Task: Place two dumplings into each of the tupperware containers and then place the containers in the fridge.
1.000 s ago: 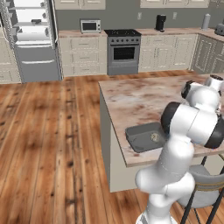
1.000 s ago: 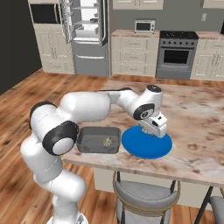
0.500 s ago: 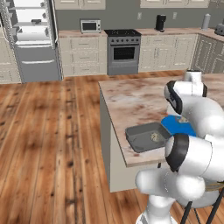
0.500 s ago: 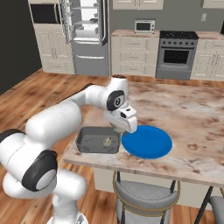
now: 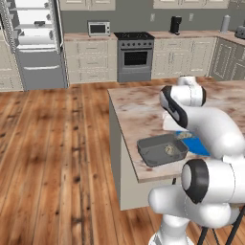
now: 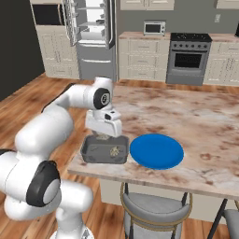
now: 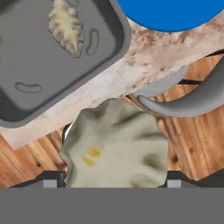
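Observation:
One tupperware container [image 6: 93, 154] [image 5: 152, 153] [image 7: 30, 65], a dark grey tub, sits at the island counter's near edge with one dumpling [image 6: 113, 150] [image 5: 169, 150] [image 7: 65, 26] lying in it. My gripper [image 6: 106, 135] [image 7: 113, 181] hangs just above the tub's far rim. It is shut on a second pale dumpling [image 7: 116, 144], which bulges between the two fingertips in the hand view. The fridge [image 6: 91, 37] [image 5: 31, 43] stands across the room with its doors open, showing white shelves.
A round blue plate [image 6: 156, 151] [image 5: 196, 143] [image 7: 170, 11] lies right beside the tub. A grey stool [image 6: 154, 205] [image 7: 188, 94] stands under the counter's edge. Oven [image 6: 189, 60], microwave [image 6: 154, 28] and cabinets line the back wall. Wooden floor lies between the island and the fridge.
My arm has swung left from over the blue plate to over the tub, carrying the dumpling. The tub and plate have stayed put.

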